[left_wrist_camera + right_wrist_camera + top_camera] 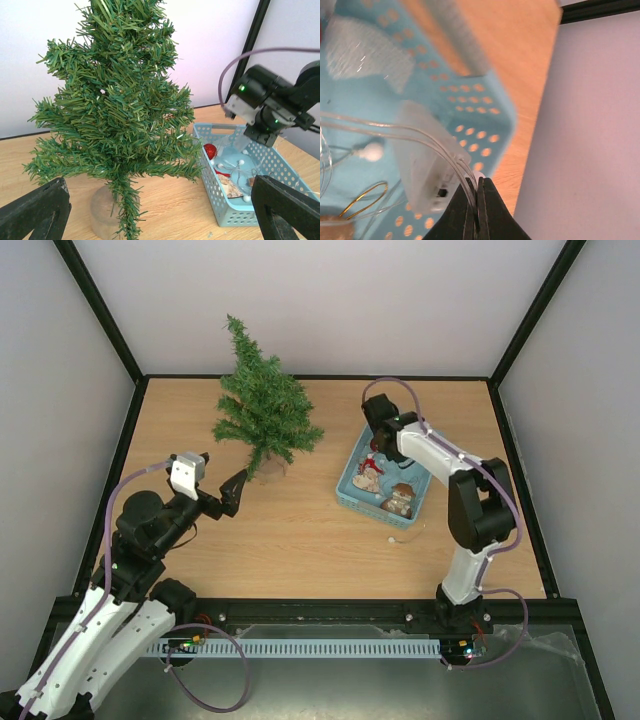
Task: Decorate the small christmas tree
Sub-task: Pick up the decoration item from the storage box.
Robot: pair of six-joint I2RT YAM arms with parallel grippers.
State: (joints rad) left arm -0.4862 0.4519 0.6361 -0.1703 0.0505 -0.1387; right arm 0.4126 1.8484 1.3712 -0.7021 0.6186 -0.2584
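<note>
The small christmas tree (264,412) stands upright at the back left of the table on a clear cup-like base (105,212); it fills the left wrist view (115,110). My left gripper (236,492) is open and empty, just in front and left of the tree's base, its fingers (35,210) wide apart. My right gripper (377,447) reaches down into the light blue basket (350,495). It is shut (477,182) on the thin clear wires of a light string, beside its clear battery box (427,165).
The basket (260,205) to the right of the tree holds a red ball (210,150), wooden ornaments (400,500), white bead lights (370,151) and a gold loop (365,195). A small white bit (392,538) with a thin wire lies on the table in front of the basket. Walls enclose the table.
</note>
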